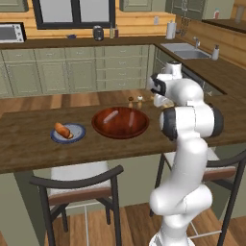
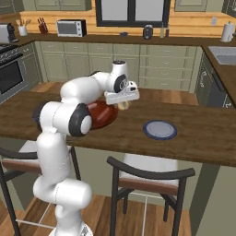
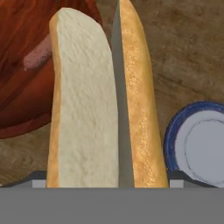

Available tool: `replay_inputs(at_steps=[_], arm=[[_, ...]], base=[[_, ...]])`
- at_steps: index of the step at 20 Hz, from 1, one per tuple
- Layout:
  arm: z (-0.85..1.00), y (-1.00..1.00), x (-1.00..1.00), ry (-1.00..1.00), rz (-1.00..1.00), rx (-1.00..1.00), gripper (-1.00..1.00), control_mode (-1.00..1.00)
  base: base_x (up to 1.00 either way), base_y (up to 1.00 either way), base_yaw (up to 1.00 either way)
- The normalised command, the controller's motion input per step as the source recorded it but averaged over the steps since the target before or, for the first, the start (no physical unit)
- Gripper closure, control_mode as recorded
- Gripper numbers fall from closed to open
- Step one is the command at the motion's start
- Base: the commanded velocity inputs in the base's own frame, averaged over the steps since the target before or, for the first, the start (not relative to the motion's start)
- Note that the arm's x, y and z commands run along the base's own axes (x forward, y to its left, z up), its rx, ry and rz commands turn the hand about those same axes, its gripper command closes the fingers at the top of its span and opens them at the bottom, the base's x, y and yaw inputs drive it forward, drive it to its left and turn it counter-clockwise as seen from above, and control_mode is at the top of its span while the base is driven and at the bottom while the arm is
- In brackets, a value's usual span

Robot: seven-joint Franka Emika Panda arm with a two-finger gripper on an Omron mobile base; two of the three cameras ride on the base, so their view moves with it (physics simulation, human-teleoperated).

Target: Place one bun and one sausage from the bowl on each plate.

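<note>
Golden-crusted, the split bun (image 3: 100, 105) sat clamped in your gripper (image 2: 123, 104), jaws wide around it, long axis running straight out from the hand. Your empty plate (image 2: 160, 129) lay beyond the bowl (image 1: 120, 122), toward the counter's right end. One sausage (image 3: 38, 56) remained in the bowl; the other plate (image 1: 68, 132) already carried food.

**No readable text in view**

No lettering, brand, number or sign can be read anywhere in these pictures. The microwave (image 2: 71, 28) on the back counter shows a dark front with no legible markings, the bottles by the window are too small to make out, and the plates, the bowl and the bun carry no print.
</note>
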Motion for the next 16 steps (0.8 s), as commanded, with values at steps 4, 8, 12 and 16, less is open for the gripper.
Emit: replay_inputs(at_steps=[4, 8, 12, 16], arm=[[-0.12, -1.0, 0.83, 0.27, 0.0, 0.02, 1.0, -1.0], [-0.47, -1.0, 0.26, 0.03, -0.05, 0.13, 1.0, -1.0], [-0.36, -1.0, 0.14, 0.0, -0.11, 0.16, 1.0, -1.0], [-0.33, -0.77, -0.17, 0.02, -0.14, 0.07, 1.0, -1.0]], base=[[0.0, 0.0, 0.0], [0.0, 0.0, 0.0], [0.0, 0.0, 0.0], [0.0, 0.0, 0.0]])
